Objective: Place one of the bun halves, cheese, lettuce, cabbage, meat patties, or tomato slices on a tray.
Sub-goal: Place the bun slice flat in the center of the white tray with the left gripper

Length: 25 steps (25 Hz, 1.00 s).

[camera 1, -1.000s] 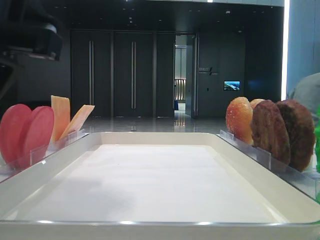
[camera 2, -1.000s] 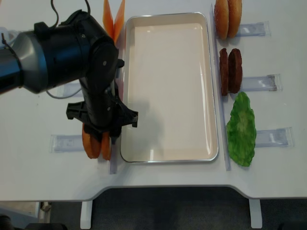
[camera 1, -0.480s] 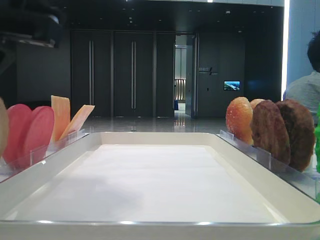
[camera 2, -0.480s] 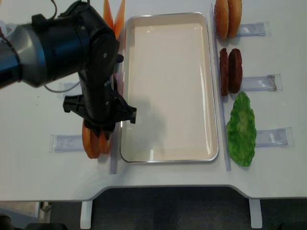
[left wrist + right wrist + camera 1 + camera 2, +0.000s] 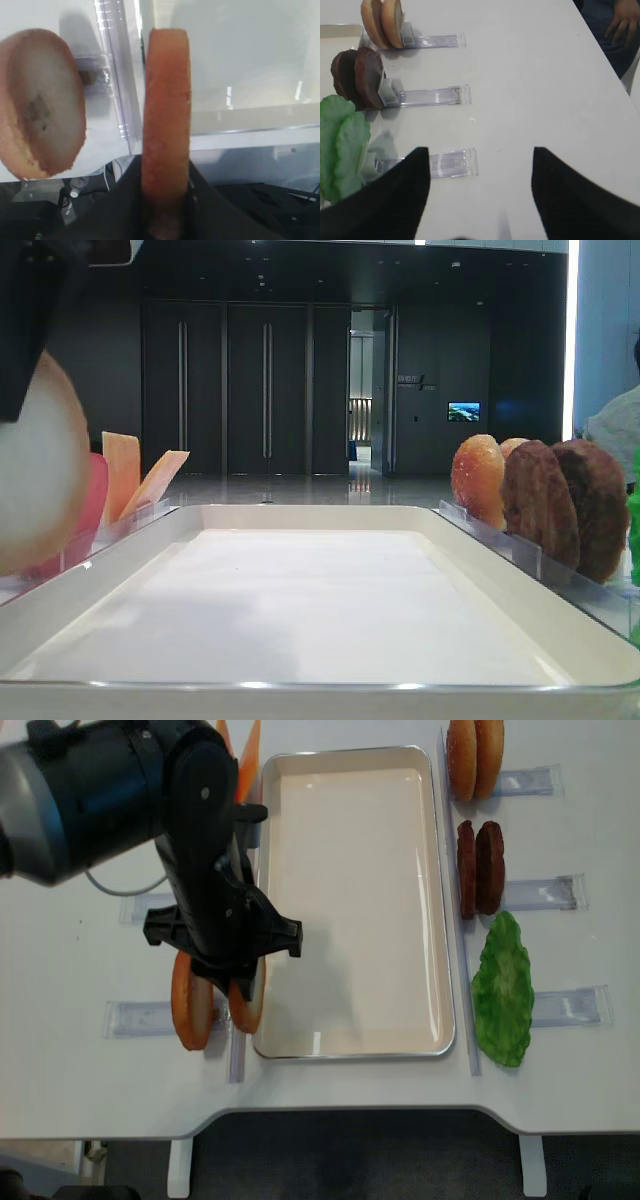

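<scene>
Since the earlier frames the left arm has lifted one bun half out of its rack and shifted it toward the tray — the bun now hangs over the tray's left rim instead of standing beside its twin. The left gripper is clenched on it, its dark jaws pinching the lower edge while the bun stands upright, edge-on to the wrist camera. Its crust is golden-brown and toasted; in the low exterior view its pale whitish cut face fills the left edge. The second bun half remains just beside the clear rack, close beside the gripper. The right gripper hovers over the white table, jaws spread, holding nothing.
</scene>
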{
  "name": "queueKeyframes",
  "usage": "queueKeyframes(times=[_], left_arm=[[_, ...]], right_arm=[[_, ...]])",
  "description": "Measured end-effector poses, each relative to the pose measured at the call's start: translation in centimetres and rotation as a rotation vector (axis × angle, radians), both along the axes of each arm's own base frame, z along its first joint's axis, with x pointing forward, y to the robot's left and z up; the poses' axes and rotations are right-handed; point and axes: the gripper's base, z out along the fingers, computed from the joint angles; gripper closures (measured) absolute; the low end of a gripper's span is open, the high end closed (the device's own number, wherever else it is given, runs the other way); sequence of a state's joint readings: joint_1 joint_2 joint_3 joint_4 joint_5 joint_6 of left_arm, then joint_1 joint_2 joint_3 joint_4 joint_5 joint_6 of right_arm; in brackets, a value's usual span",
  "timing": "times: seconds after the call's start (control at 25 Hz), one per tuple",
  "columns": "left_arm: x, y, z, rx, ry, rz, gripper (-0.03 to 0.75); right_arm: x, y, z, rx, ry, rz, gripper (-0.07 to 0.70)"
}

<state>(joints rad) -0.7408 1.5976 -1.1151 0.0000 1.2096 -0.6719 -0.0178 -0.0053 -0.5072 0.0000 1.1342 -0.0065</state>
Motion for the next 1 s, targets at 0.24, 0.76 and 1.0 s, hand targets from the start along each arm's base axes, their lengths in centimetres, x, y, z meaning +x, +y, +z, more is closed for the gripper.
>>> queueKeyframes(times=[0.24,0.76,1.0], left_arm=[[-0.9,0.5,2.3,-0.077,-0.038,-0.006,0.592],[-1.9,0.5,0.1,-0.271,-0.039,-0.086,0.592],[-1.8,1.4,-2.3,-0.463,-0.051,-0.048,0.592]], right_arm=[[0.0,0.0,0.0,0.000,0.000,0.000,0.199],[0.0,0.0,0.0,0.000,-0.001,0.000,0.199],[0.0,0.0,0.0,0.000,-0.001,0.000,0.199]])
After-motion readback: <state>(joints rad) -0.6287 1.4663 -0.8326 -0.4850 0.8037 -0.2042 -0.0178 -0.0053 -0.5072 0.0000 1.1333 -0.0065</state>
